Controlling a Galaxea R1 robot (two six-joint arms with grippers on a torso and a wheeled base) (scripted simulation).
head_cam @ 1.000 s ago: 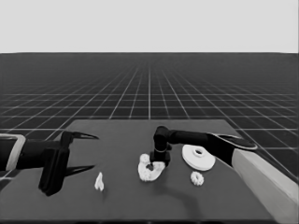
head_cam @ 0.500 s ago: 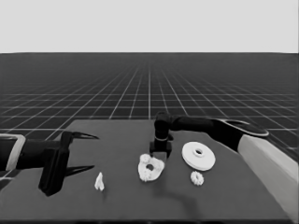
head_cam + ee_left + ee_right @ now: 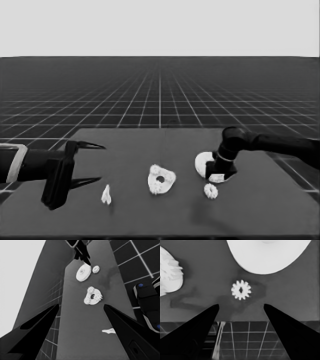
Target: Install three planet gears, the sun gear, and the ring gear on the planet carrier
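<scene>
The smaller round part (image 3: 161,179) lies mid-table with three small gears seated around its hole; the left wrist view also shows it (image 3: 93,296). Right of it lies the larger round part (image 3: 202,161), partly covered by my right gripper (image 3: 220,171), which hangs over its near edge. Just in front lies one loose gear (image 3: 211,191). In the right wrist view that gear (image 3: 241,290) lies on the table ahead of the open right gripper (image 3: 241,306), with nothing between the fingers. My left gripper (image 3: 86,162) waits open over the table's left end.
A thin white piece (image 3: 106,195) lies on the table near the left gripper, not held. The table's front edge and the floor grid show just below the loose gear in the right wrist view. Dark machinery with blue lights (image 3: 147,302) stands past the table's edge.
My right gripper has lifted off the smaller round part and swung right, now standing over the larger round part and the loose gear. The left arm has stayed still.
</scene>
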